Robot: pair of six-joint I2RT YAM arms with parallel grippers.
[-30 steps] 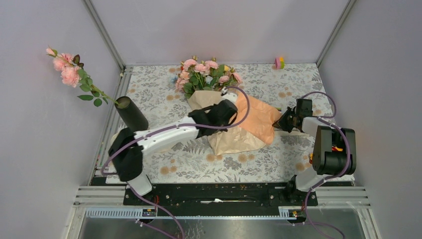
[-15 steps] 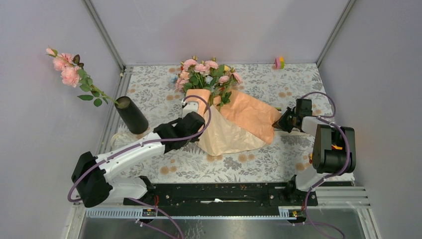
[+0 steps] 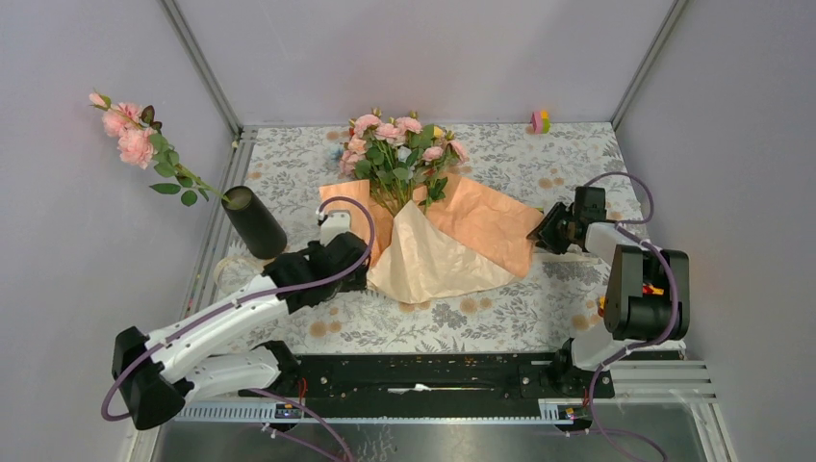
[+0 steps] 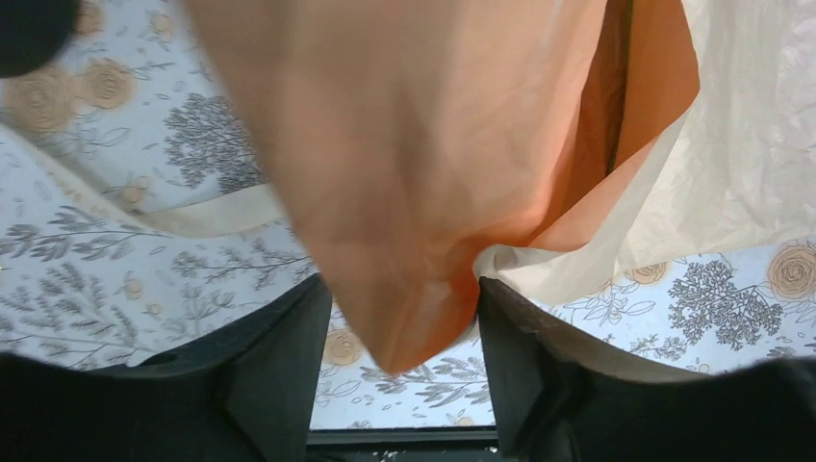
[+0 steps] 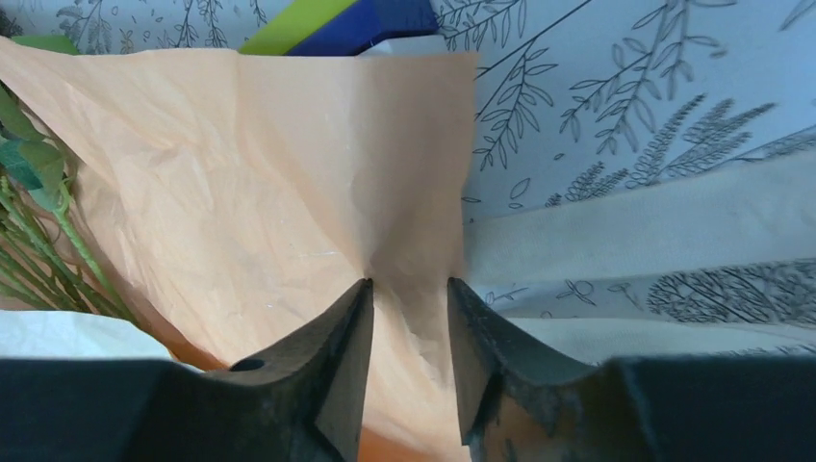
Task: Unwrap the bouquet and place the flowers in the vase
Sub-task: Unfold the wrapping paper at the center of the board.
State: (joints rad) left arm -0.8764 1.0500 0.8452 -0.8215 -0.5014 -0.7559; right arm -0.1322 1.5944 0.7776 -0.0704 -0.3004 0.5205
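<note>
You're partway: the paper [image 3: 452, 245] lies spread open at the middle of the desk [image 3: 577, 164], the left tool [image 4: 399, 318] and right tool [image 5: 409, 308] both released around its corners, one pink stem [image 3: 135, 144] stands in the vase [image 3: 253, 222] by the left edge, and the other flowers [image 3: 396, 144] lie on the paper, yet to move.

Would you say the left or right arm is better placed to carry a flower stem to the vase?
Left, probably: the left gripper is open beside the paper, close to the flowers and the vase, while the right gripper sits at its right edge, far from the vase.
</note>
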